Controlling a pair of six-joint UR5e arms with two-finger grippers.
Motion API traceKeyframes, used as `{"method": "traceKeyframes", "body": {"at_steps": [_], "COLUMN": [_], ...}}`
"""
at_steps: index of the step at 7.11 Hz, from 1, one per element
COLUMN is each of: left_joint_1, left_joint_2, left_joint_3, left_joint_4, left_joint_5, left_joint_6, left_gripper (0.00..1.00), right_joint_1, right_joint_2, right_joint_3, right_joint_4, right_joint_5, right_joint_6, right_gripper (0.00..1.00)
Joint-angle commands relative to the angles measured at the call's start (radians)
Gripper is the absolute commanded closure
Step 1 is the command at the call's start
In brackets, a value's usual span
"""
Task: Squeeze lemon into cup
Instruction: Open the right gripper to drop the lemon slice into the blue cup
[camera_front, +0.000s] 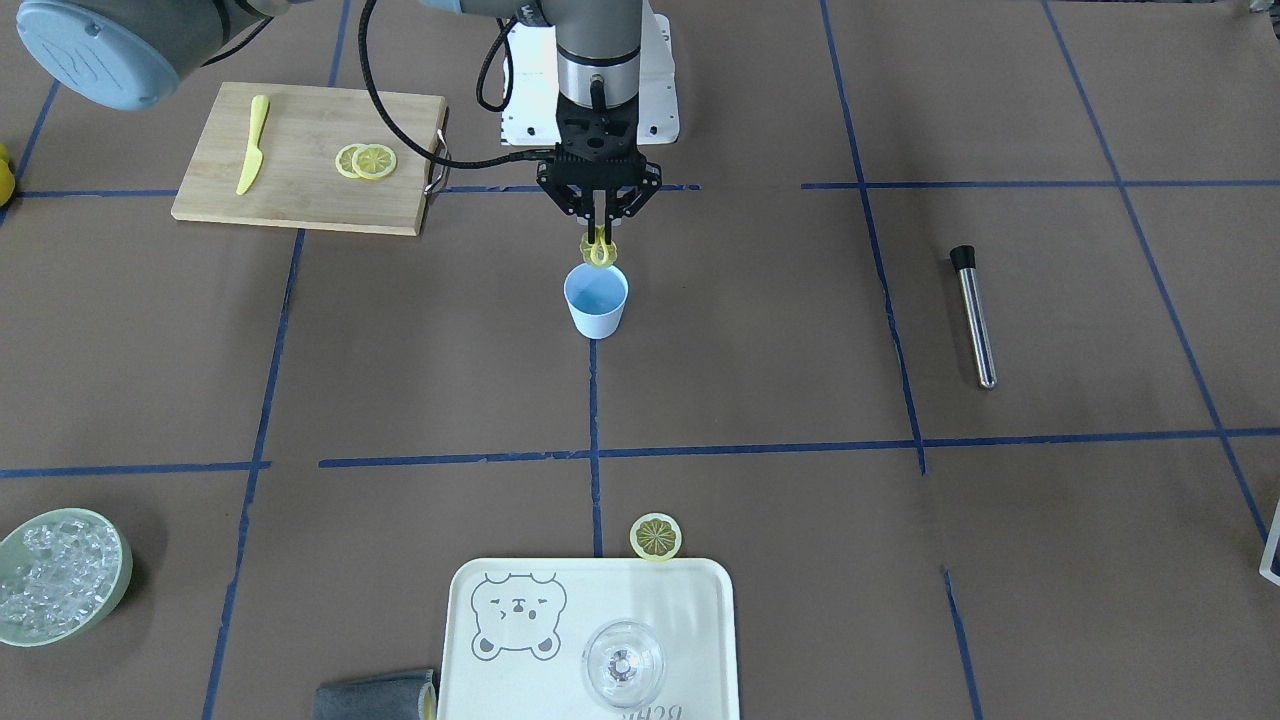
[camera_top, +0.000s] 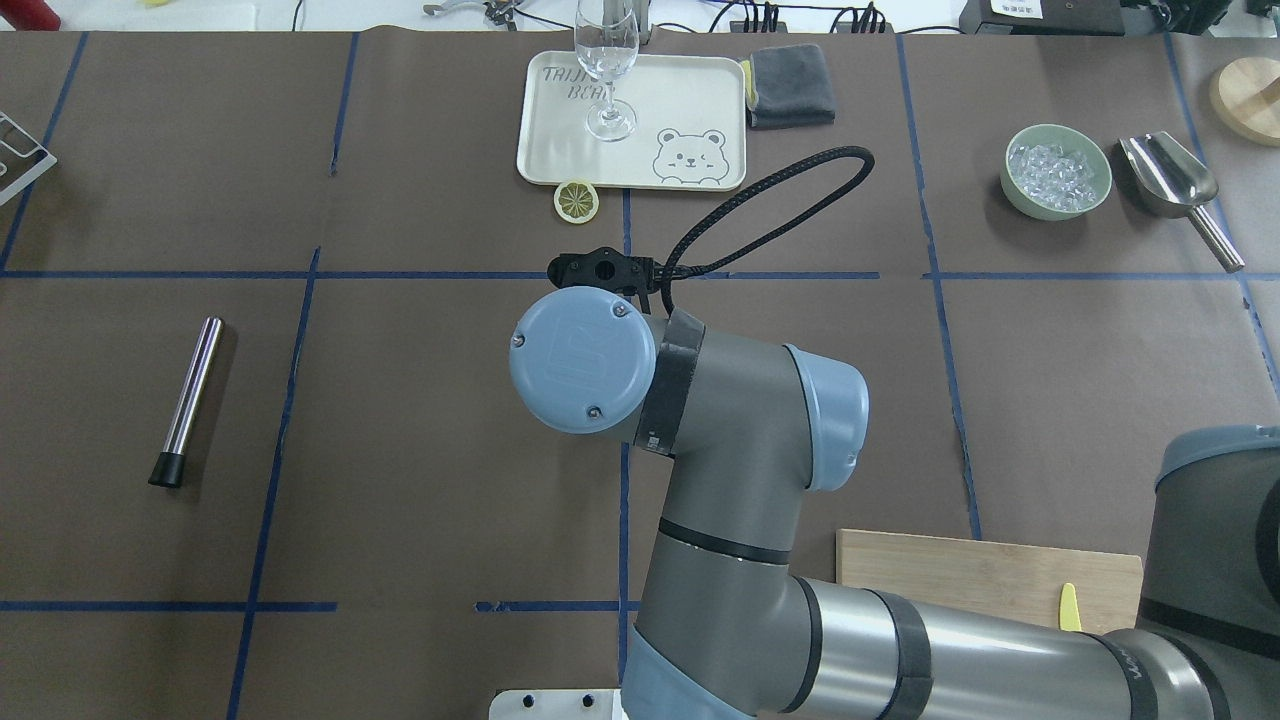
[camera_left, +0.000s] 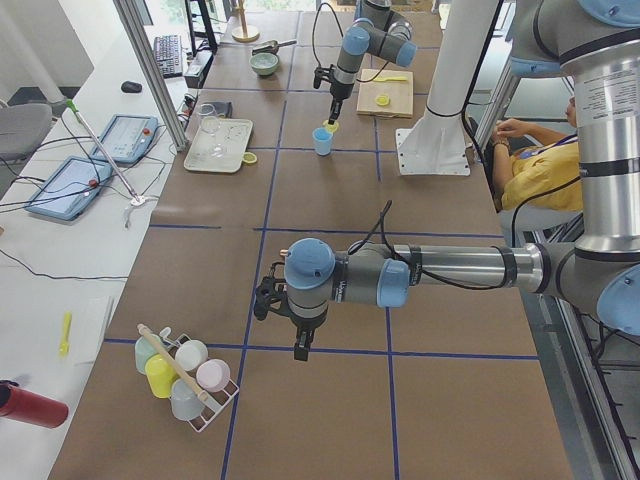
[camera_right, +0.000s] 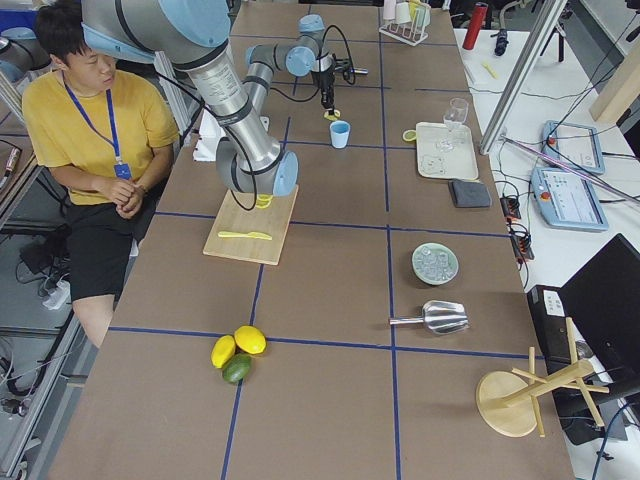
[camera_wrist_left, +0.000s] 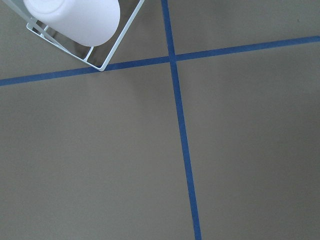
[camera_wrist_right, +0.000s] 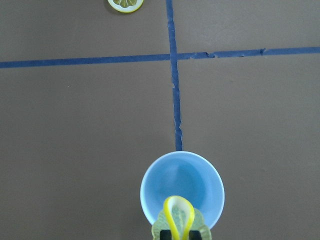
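Observation:
My right gripper (camera_front: 598, 240) is shut on a yellow lemon slice (camera_front: 598, 252), which is bent into a loop between the fingers. It hangs just above the near rim of the light-blue cup (camera_front: 596, 300). In the right wrist view the pinched slice (camera_wrist_right: 179, 217) hangs over the open cup (camera_wrist_right: 182, 182), which looks empty. In the overhead view the right arm hides the cup and the slice. My left gripper (camera_left: 300, 343) shows only in the exterior left view, low over bare table far from the cup; I cannot tell whether it is open or shut.
Two lemon slices (camera_front: 367, 161) and a yellow knife (camera_front: 252, 145) lie on the cutting board (camera_front: 300, 200). Another slice (camera_front: 656, 537) lies by the tray (camera_front: 700, 600) that holds the stemmed glass (camera_front: 623, 663). A bowl of ice (camera_front: 110, 545), a metal rod (camera_front: 975, 315) and a cup rack (camera_left: 185, 375) stand apart.

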Motion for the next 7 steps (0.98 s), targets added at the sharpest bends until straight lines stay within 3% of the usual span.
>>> {"method": "traceKeyframes", "body": {"at_steps": [1, 2, 3, 4, 7], "left_joint_1": [0.0, 0.0, 0.0, 0.0, 0.0], "left_joint_2": [0.006, 0.009, 0.011, 0.011, 0.011], "left_joint_3": [-0.001, -0.001, -0.001, -0.001, -0.001], "left_joint_4": [-0.001, -0.001, -0.001, -0.001, -0.001], "left_joint_5": [-0.002, 0.0, -0.002, -0.002, 0.0], "left_joint_6": [0.002, 0.002, 0.002, 0.002, 0.002], "left_gripper": [0.0, 0.0, 0.0, 0.0, 0.0], "right_joint_1": [0.02, 0.026, 0.026, 0.026, 0.028], "right_joint_2": [0.021, 0.018, 0.017, 0.018, 0.018], "right_joint_3": [-0.059, -0.068, -0.07, -0.068, -0.064], "right_joint_4": [0.025, 0.024, 0.024, 0.024, 0.024], "right_joint_5": [0.001, 0.001, 0.003, 0.009, 0.012], "right_joint_6": [-0.027, -0.044, -0.049, -0.051, -0.057], "right_gripper": [0.77, 0.72, 0.15, 0.0, 0.0]}}
